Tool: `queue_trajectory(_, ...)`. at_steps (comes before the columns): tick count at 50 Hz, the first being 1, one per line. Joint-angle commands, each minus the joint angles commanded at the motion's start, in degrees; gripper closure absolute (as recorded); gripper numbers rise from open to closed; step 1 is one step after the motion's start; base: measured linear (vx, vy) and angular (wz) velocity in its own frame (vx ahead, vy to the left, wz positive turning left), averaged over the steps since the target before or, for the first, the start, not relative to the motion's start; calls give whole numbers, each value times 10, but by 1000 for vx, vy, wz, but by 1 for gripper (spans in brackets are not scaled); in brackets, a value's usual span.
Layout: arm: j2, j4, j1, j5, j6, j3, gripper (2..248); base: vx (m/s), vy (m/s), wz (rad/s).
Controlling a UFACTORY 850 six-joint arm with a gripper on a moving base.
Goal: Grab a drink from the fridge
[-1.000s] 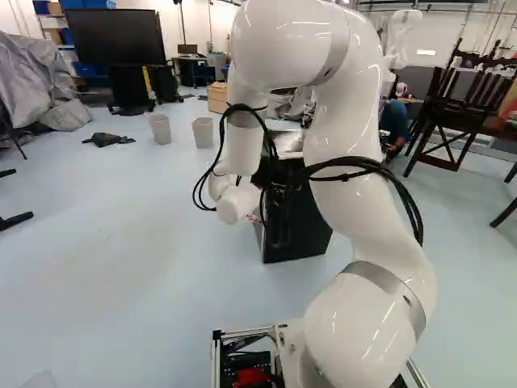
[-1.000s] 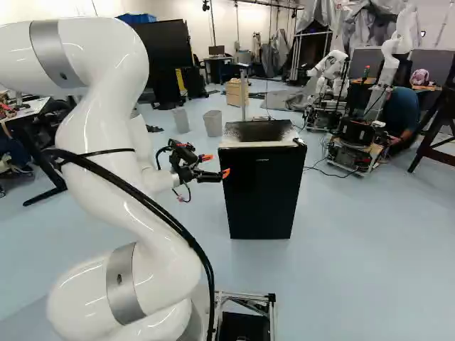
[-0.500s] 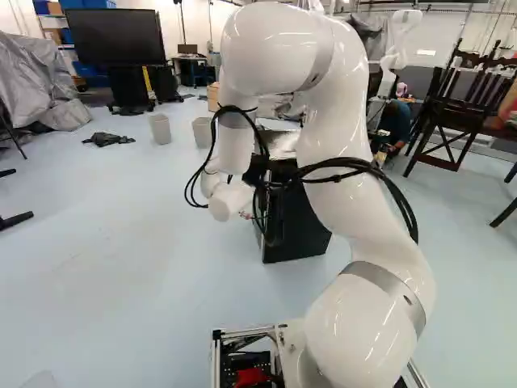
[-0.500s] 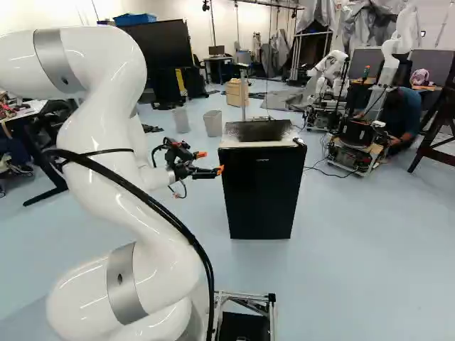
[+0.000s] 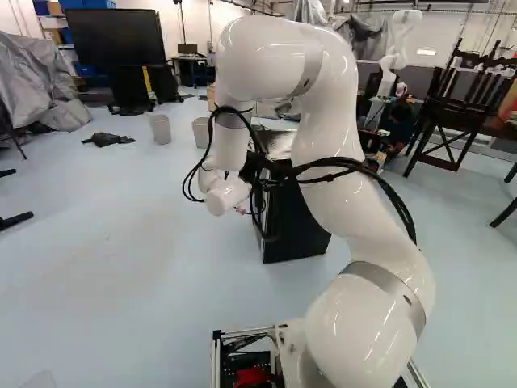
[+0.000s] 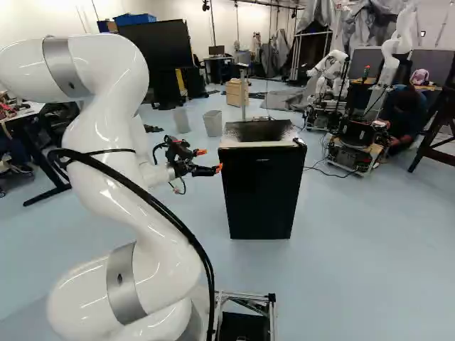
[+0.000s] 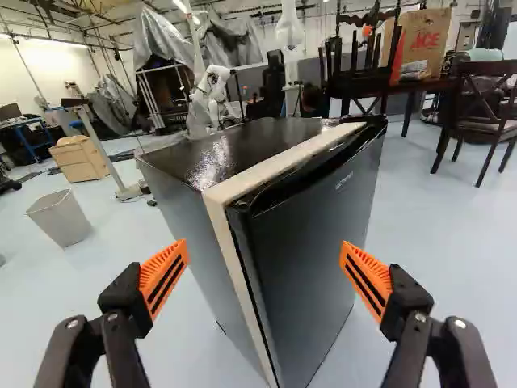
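Pale blue floor [image 6: 355, 234]: spreads across the room beneath the arm's base and the fridge
Dark table [image 7: 420, 85]: stands past the fridge, a cardboard box on its top
White arm [image 6: 106, 156]: rises from its base, bends over at the top and reaches forward, partly covering the fridge in the left base view
Another robot [image 6: 330, 62]: stands on the floor beyond the fridge
Black screen [image 5: 115, 36]: stands upright at the far end, upper left of the left base view
Black fridge [image 6: 259, 199]: sits upright on the floor ahead of the arm, its door [image 7: 315, 234] closed and the inside hidden
Wooden chair [image 7: 493, 127]: stands near the dark table
Wooden cabinet [image 7: 77, 159]: rests on the floor behind the fridge
Cardboard box [image 7: 428, 40]: sits upright on the dark table
Grey bins [image 6: 213, 124]: two stand near each other on the floor, past the fridge
Black gripper [image 6: 210, 160]: its fingers are wide apart, beside the fridge's left upright edge in the right base view, below the top corner; contact cannot be told
Orange pads [image 7: 166, 271]: face each other, with the fridge's near upright edge ahead and between
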Motion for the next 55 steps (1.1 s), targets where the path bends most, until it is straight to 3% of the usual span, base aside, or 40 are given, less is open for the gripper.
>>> queue_trajectory(55, -21, 24, -23, 0, 0, -38, 3, 0, 0, 0)
